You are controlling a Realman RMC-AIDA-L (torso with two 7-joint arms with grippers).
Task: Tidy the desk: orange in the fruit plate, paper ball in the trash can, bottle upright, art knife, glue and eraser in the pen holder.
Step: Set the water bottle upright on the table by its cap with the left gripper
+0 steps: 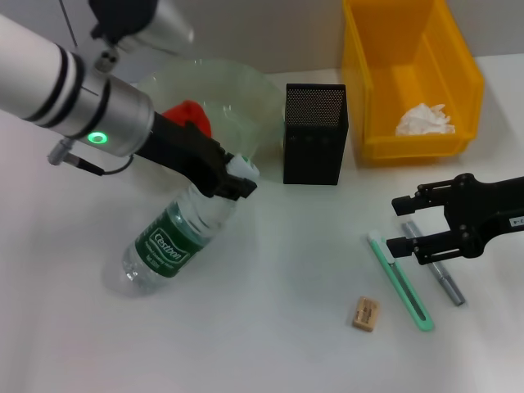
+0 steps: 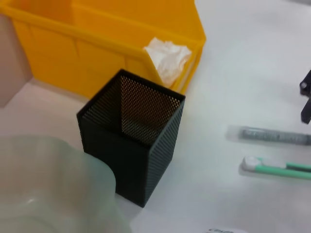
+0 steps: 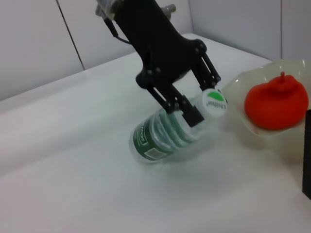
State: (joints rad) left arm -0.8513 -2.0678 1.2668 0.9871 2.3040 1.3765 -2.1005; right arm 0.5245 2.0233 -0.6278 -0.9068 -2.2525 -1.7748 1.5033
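A: Left gripper (image 1: 233,182)?
B: Jaws pinch the bottle (image 1: 176,233) at its neck, just under the cap (image 3: 214,102). Bottle tilted, base on the table (image 1: 270,327), left of the holder (image 1: 315,133).
A: Right gripper (image 1: 401,224)?
B: Jaws spread, above the far ends of the knife (image 1: 401,280) and glue (image 1: 434,266). Eraser (image 1: 366,313) nearer, left of the knife. Orange (image 1: 190,116) on the plate (image 1: 237,90), paper (image 1: 424,119) in the bin (image 1: 409,74).
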